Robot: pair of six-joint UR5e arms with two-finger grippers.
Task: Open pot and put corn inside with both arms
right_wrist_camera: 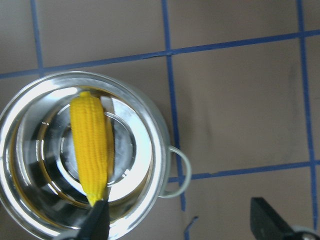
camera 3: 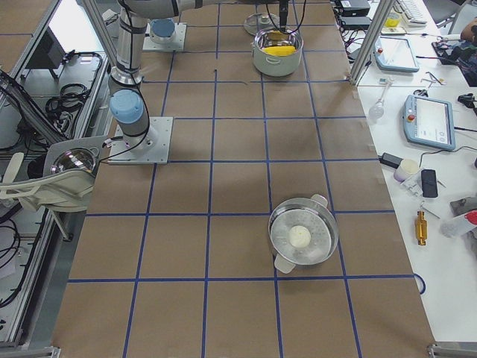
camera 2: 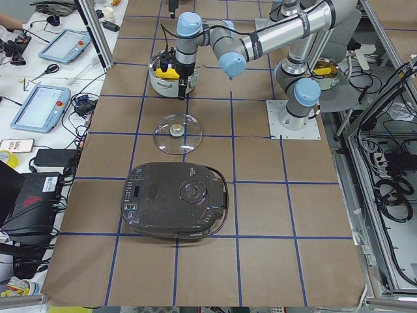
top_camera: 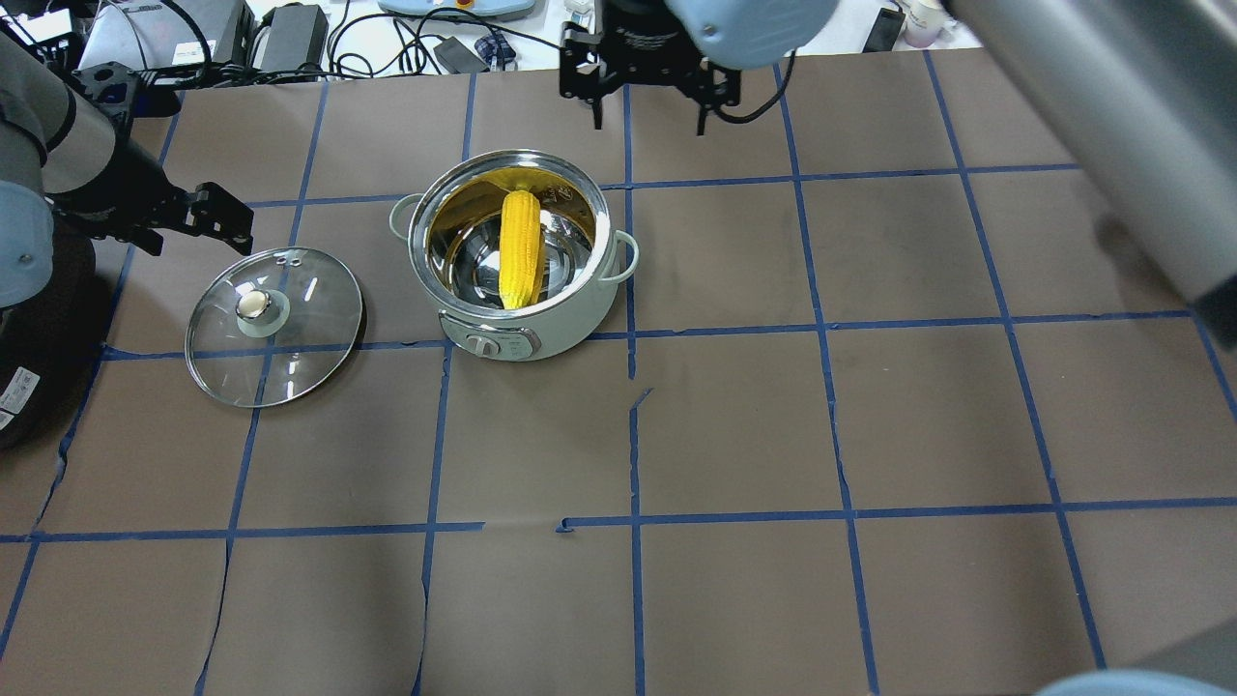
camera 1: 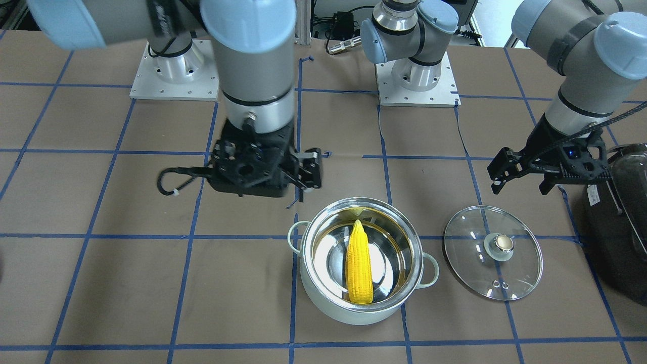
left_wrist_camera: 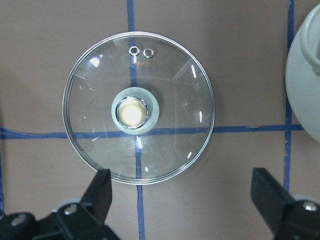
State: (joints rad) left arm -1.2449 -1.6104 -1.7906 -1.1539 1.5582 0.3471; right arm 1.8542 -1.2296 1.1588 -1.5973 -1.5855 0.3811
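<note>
Corn [camera 1: 359, 263] lies in the open pot [camera 1: 328, 309] near the desk's operator-side edge, with the lid [camera 1: 470, 268] flat just beside it toward the left end. Left jaws and right jaws both hang released and empty. The job looks done, so lift straight up: open desk lies rightward, and the black cooker [camera 1: 627, 227] crowds the left end.

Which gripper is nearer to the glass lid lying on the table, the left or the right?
Left. The left gripper hangs open high above the rim of the lid. The right gripper hangs open beyond the pot, which stands between it and the lid.
</note>
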